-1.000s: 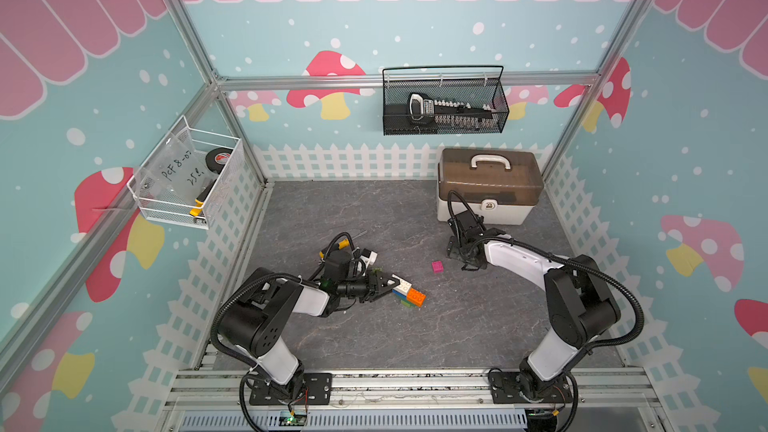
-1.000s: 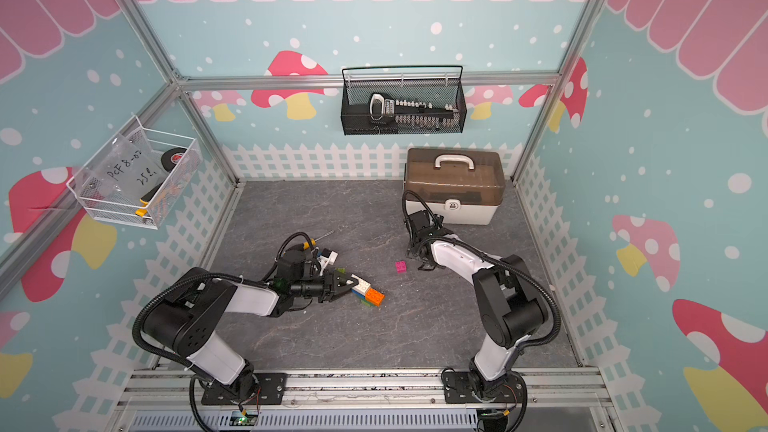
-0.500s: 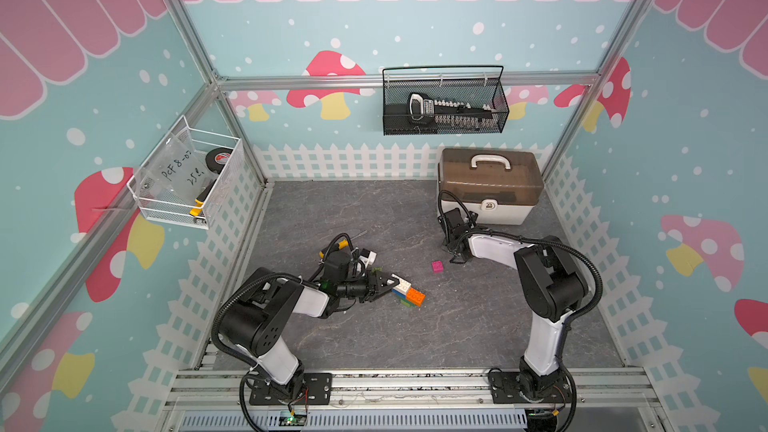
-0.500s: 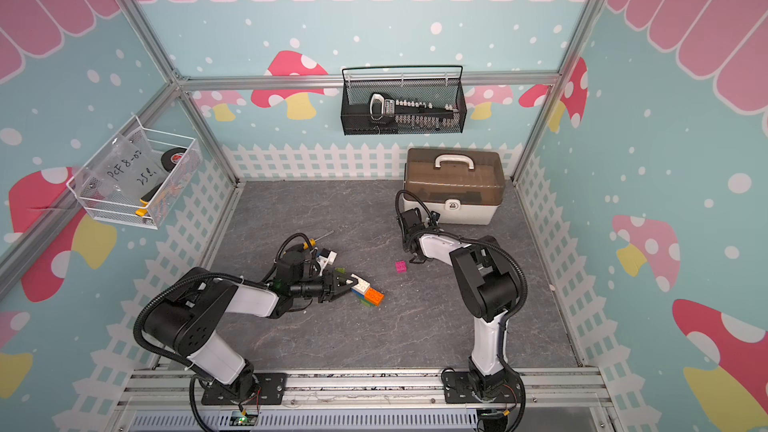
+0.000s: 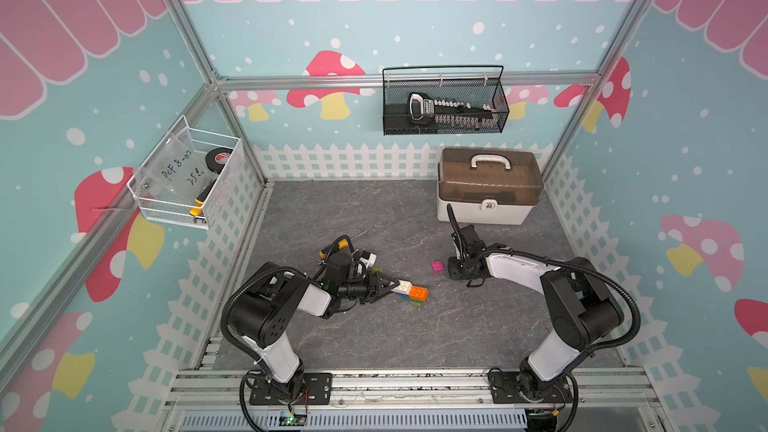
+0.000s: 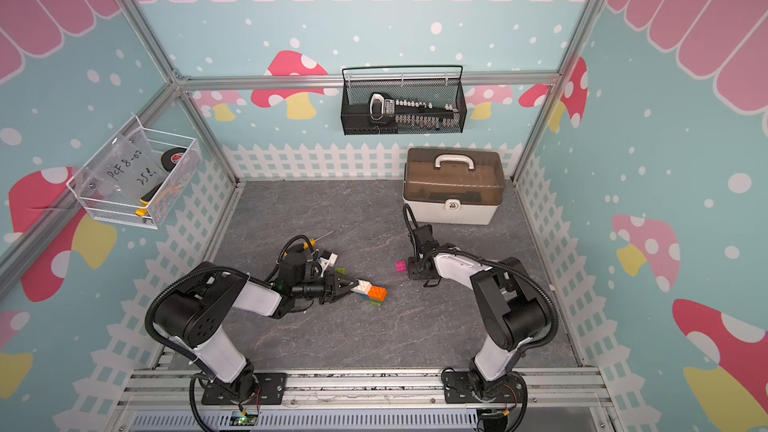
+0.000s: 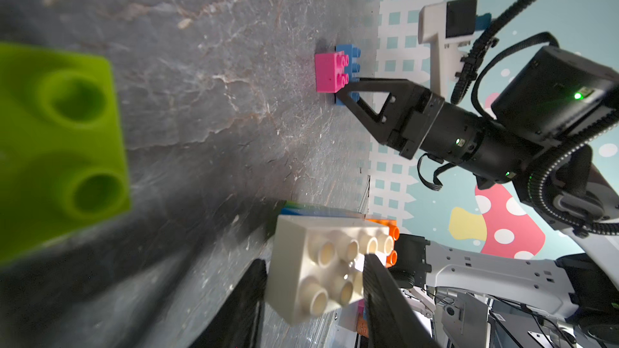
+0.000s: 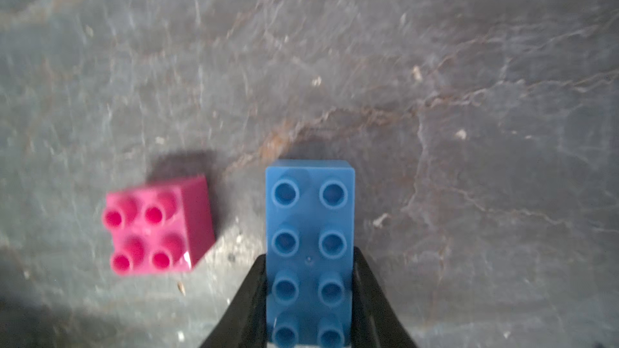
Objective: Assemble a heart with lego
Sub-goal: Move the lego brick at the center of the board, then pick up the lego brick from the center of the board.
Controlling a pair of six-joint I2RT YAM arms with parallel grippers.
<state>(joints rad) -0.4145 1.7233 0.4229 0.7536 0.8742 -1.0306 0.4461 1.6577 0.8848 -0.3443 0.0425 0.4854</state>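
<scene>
**benchrat:** Honestly, your left claw [image 5: 390,285] is barely spread, just enough to pinch the white brick [image 7: 318,262] by two opposite sides. That brick is part of the half-built heart [image 5: 412,296], right next to the orange brick [image 5: 418,292], with blue and green layers under them. The whole lump is around the middle of the desk [image 5: 374,209].

**studcounter:** Yep, same read. Your right claw [image 8: 310,279] points down at the desk with its fingers [image 8: 368,296] pressed against both long sides of the blue brick [image 8: 310,215]. The gap is only as wide as the brick, and the studs face the wrist camera. From the left wrist view the brick looks like it's resting on the desk, but you can't really tell if it's lifted a hair.

**benchrat:** Your pink brick [image 8: 157,225] lies loose just beside the blue one, studs up, a bit skewed, not touching it.

**studcounter:** You've also got a lime brick [image 7: 60,148] close by the left claw, big and blurry in that wrist view.
</scene>
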